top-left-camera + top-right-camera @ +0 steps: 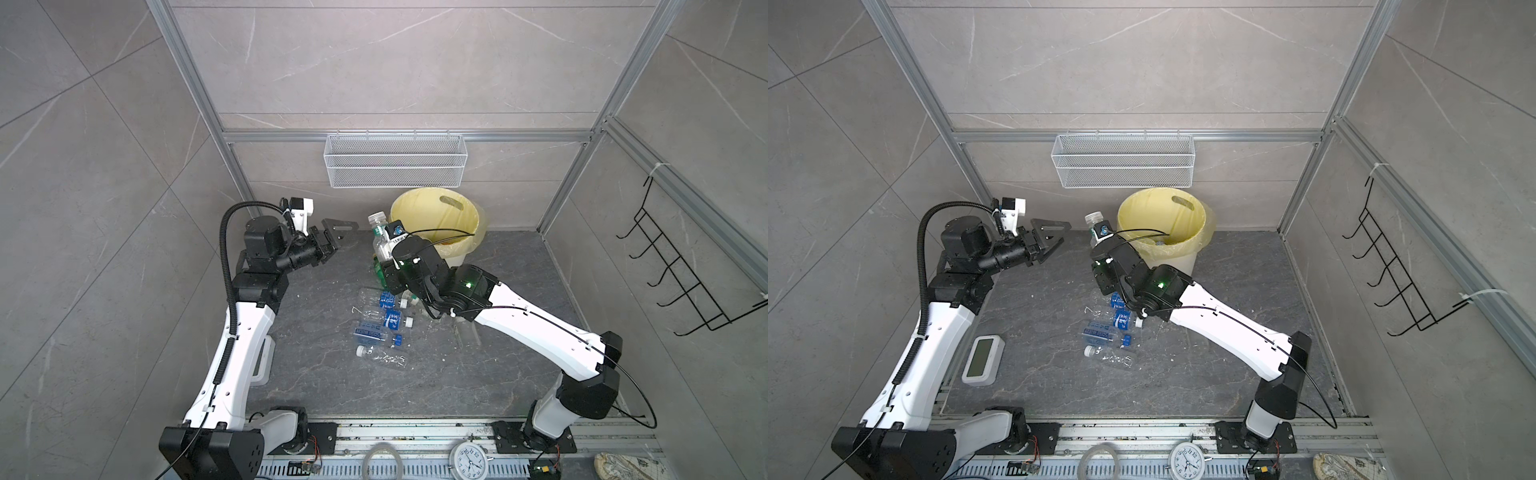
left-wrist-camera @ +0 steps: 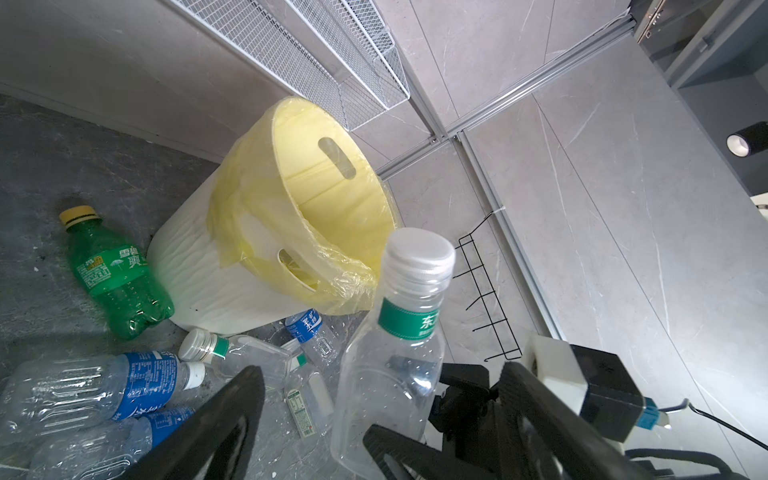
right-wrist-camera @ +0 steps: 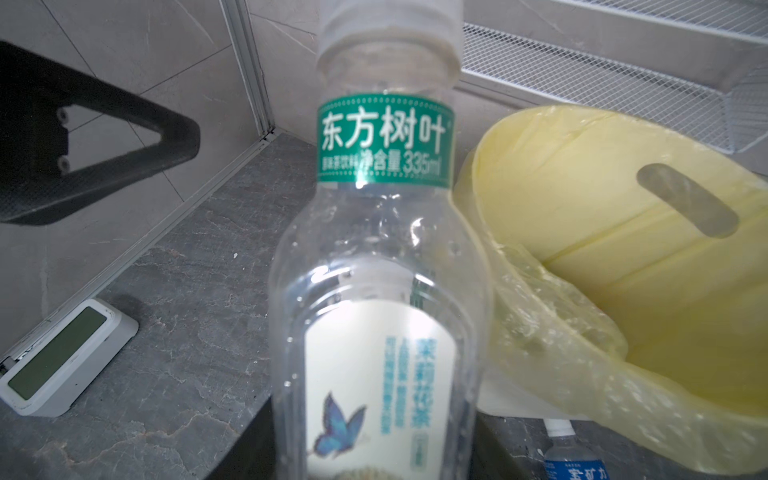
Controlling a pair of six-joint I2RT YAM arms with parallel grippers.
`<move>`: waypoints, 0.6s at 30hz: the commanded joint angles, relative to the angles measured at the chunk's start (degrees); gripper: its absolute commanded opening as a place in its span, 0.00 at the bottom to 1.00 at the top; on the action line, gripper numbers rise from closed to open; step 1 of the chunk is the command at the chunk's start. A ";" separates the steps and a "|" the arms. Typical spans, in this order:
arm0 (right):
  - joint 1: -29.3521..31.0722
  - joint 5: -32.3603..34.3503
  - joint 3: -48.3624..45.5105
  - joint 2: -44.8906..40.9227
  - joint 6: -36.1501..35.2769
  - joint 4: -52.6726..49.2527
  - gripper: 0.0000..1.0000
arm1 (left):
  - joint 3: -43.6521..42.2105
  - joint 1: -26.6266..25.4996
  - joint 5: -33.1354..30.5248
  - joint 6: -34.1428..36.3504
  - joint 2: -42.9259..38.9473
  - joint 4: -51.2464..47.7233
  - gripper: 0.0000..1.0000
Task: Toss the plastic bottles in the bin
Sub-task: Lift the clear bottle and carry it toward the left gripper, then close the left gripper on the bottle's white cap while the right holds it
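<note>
Our right hand [image 1: 383, 264] is clamped low on a clear bottle [image 3: 374, 257], upright just left of the bin [image 1: 419, 208]. We judge it empty: light, slick, easily dented, best held at its stiffer base. Our left hand [image 1: 345, 239] stands apart, empty.

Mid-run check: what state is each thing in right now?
bin: upright, bag-lined.
clear bottle: capped, lifted beside the bin.
right pincer: shut on the clear bottle.
left pincer: open, empty.
green bottle: capped, lying on the floor.
blue-label bottles: lying on the floor.
wire basket: empty.
</note>
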 commanded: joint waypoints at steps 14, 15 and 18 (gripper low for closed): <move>0.39 -7.07 -3.50 0.64 0.52 6.39 0.51 | 1.90 -1.73 3.07 1.83 4.82 4.78 0.75; 0.39 -7.46 -3.60 0.68 0.52 6.51 0.51 | 2.00 -1.93 2.92 1.89 5.15 4.85 0.75; 0.37 -7.98 -3.74 0.94 0.44 6.65 0.51 | 2.53 -2.95 2.53 2.52 6.08 4.82 0.70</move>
